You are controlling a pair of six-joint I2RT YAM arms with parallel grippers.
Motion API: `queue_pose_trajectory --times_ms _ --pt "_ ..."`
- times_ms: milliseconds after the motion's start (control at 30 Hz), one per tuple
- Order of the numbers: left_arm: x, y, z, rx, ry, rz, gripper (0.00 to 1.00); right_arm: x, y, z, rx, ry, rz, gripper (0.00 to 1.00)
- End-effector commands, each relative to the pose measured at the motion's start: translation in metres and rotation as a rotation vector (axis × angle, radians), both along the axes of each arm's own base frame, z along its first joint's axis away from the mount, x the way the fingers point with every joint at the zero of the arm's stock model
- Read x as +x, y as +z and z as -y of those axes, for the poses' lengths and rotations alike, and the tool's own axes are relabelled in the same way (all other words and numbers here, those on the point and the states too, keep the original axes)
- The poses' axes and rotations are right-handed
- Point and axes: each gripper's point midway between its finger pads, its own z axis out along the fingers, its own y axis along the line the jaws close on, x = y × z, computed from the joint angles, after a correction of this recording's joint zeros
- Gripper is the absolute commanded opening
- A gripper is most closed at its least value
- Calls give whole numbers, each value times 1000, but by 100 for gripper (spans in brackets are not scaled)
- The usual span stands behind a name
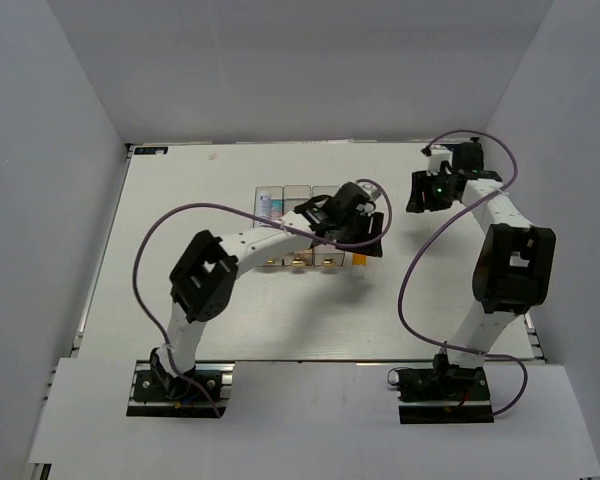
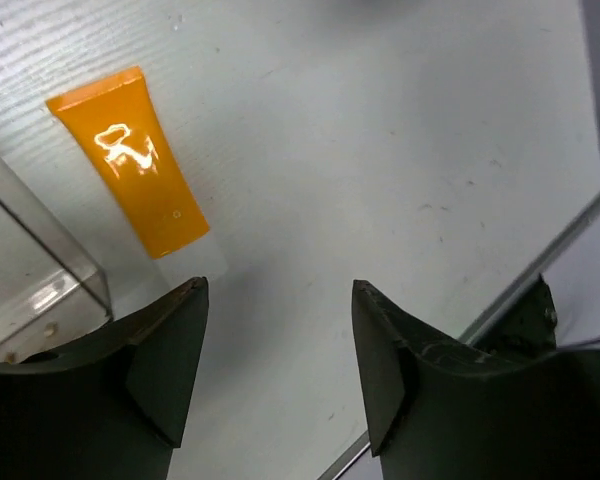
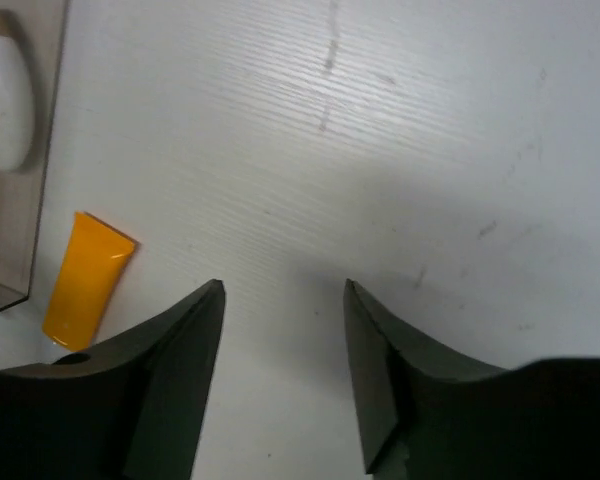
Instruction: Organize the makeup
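**Orange tube lies loose; both sets of fingers are spread and empty**

The white surface carries a row of clear rectangular plastic bins. One bin's corner shows just left of the left fingers. The glossy orange plastic tube lies flat on the surface, ahead and to the left of those fingers, beside the bin and outside it. The left fingers stand apart with nothing between them. The right fingers are also apart and empty, with the tube off to their left.

The tube looks light, soft-walled and slick. A pinch at the flat crimped end would likely slip, so across the fuller middle seems safer.

The overhead view shows the bins and both arms but only a sliver of the tube. The left wrist view shows its whole face. Only the right wrist view shows a pale round item inside a bin.
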Motion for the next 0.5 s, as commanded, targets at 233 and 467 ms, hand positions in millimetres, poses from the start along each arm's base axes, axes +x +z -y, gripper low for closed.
queue_pose_trajectory --times_ms 233,467 --pt "20 -54 -7 321 159 -5 78 -12 25 24 175 -129 58 68" --pt "34 -67 -10 378 183 39 80 -21 29 23 197 -111 87 68"
